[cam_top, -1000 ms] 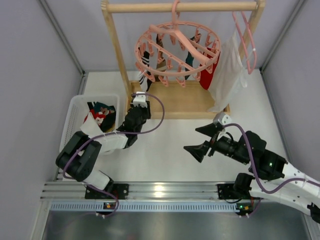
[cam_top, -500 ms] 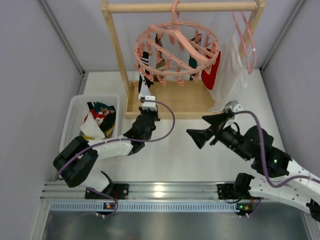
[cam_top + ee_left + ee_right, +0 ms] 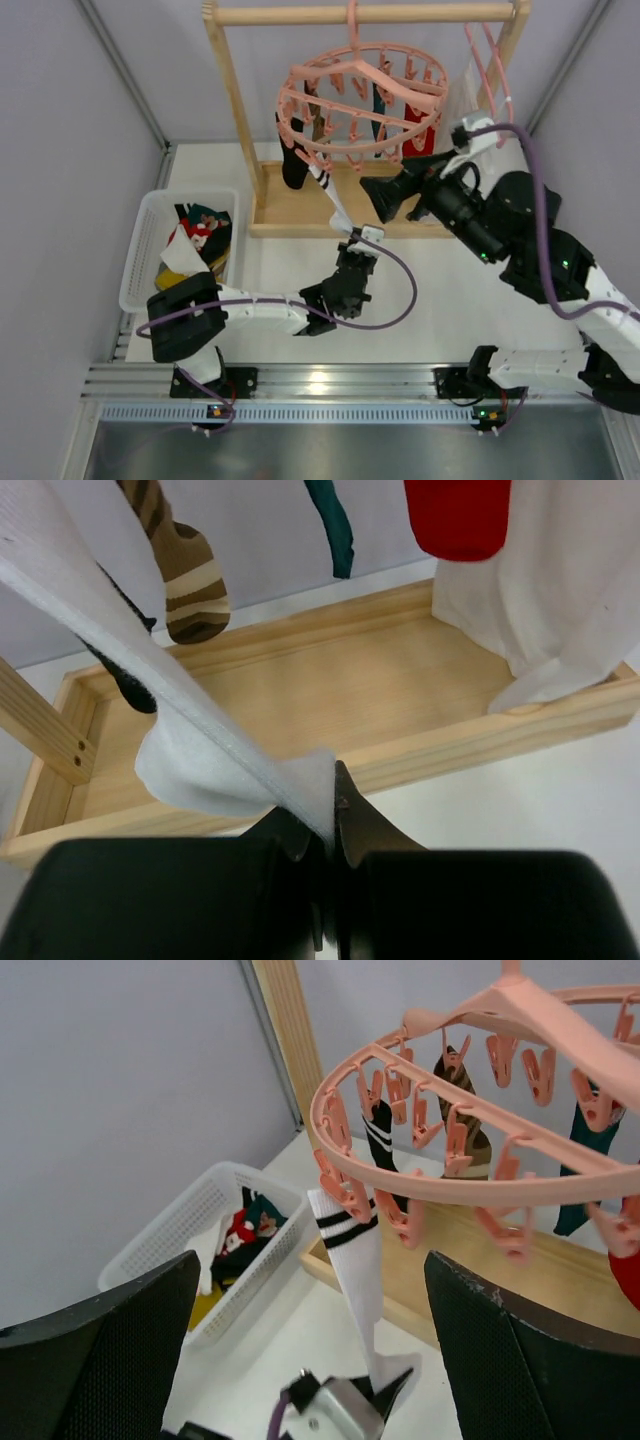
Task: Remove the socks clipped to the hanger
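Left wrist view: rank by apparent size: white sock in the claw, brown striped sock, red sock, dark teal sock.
1. White fabric sock, nearest the camera, so inflated.
2-3. Brown striped sock and red sock: look alike, both cropped at top.
4. Dark teal sock.

A robotics lab cell: plain grey partition walls (image 3: 70,130) box in a white bench (image 3: 280,265), two arms (image 3: 540,260) bolted to an aluminium rail (image 3: 330,381) at its edge, a wooden rack (image 3: 232,100) on top.
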You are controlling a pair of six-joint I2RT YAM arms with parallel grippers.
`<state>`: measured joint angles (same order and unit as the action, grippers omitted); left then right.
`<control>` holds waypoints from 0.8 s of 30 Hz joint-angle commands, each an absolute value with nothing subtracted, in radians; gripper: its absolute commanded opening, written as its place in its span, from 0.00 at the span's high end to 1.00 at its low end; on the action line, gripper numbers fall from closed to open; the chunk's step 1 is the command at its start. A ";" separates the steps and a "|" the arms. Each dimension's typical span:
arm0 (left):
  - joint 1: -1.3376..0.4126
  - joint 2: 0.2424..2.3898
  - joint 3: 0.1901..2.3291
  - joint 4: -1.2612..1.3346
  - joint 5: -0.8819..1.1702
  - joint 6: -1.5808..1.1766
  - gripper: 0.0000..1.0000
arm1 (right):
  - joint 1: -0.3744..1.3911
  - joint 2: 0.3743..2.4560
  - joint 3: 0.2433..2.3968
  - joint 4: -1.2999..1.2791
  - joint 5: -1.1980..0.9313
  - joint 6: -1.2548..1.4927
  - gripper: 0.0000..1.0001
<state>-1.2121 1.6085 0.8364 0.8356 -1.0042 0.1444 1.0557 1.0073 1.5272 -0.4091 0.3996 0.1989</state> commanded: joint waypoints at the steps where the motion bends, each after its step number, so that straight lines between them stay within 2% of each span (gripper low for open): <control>1: -1.268 1.661 0.905 0.888 -1.114 0.227 1.00 | 1.049 1.123 1.636 -0.570 0.410 0.152 0.12; 6: -1.319 1.707 0.923 0.888 -1.143 0.245 1.00 | 1.051 1.304 1.781 -0.655 0.426 0.129 0.19; 11: -1.331 1.703 0.897 0.888 -1.158 0.241 1.00 | 1.051 1.425 1.864 -0.692 0.541 0.087 0.22; 16: -1.338 1.690 0.877 0.887 -1.154 0.226 1.00 | 1.051 1.469 1.896 -0.699 0.621 0.074 0.25; 24: -1.342 1.701 0.884 0.888 -1.150 0.225 1.00 | 1.012 1.493 1.916 -0.723 0.638 0.075 0.28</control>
